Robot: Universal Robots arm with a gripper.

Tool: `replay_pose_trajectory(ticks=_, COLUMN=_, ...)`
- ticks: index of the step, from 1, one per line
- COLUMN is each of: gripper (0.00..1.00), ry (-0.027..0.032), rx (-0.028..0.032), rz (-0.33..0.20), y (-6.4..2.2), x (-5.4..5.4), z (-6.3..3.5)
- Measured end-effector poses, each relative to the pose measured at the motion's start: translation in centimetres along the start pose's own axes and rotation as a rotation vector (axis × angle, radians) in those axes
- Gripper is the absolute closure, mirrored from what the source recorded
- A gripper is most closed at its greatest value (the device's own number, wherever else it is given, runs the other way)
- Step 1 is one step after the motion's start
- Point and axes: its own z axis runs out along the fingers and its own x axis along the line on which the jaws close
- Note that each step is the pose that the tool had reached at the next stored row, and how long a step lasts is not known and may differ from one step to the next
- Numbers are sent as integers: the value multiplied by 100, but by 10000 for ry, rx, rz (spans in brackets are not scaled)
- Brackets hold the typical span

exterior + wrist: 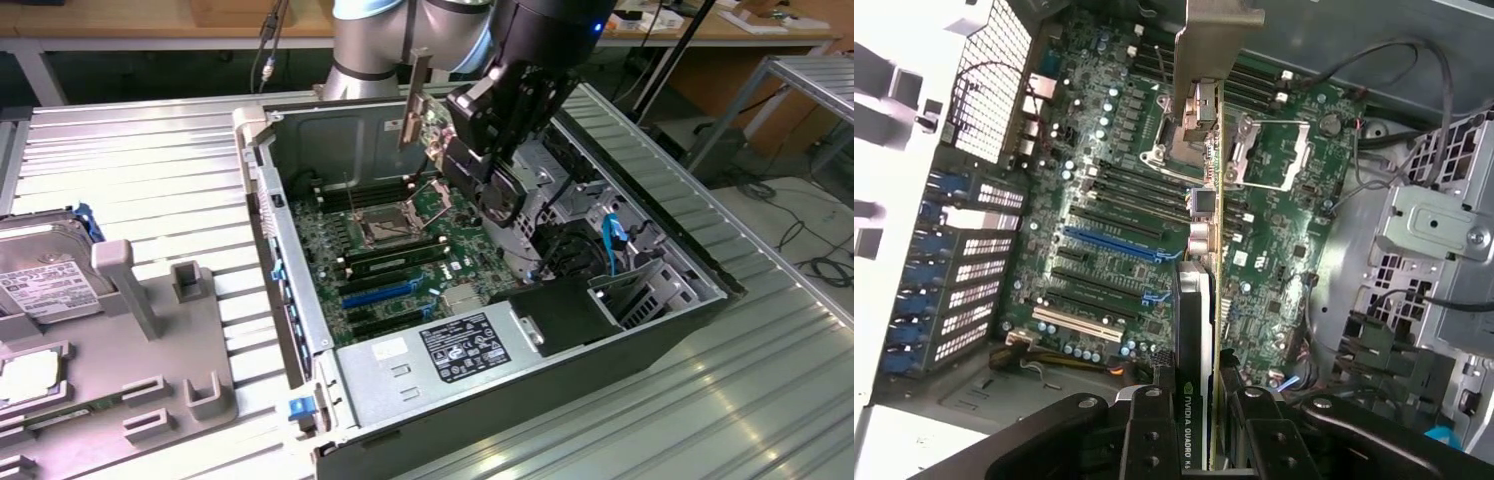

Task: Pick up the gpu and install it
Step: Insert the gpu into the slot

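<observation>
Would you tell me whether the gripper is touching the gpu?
Touching. The wrist view shows the gripper clamped against both faces of the gpu, which stands edge-on between its fingers.

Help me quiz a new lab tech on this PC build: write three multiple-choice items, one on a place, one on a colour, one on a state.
1. Where is the gpu?
A. seated in a slot
B. held above the motherboard
C. lying on the floor

2. Which slot colour shows on the motherboard?
A. blue
B. red
C. purple

3. How is the gripper?
A. open and empty
B. shut on a memory stick
C. shut on the gpu

Answers:
1 B, the card hangs clear over the board.
2 A, a blue slot lies among black ones.
3 C, the fingers clamp the card from both sides.
</observation>
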Motion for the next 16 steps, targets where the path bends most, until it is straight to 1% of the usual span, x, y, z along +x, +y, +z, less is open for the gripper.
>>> replay_pose_trajectory(ticks=16, gripper=73, ry=10, rx=-4, rz=-280, y=0, x=0, z=0)
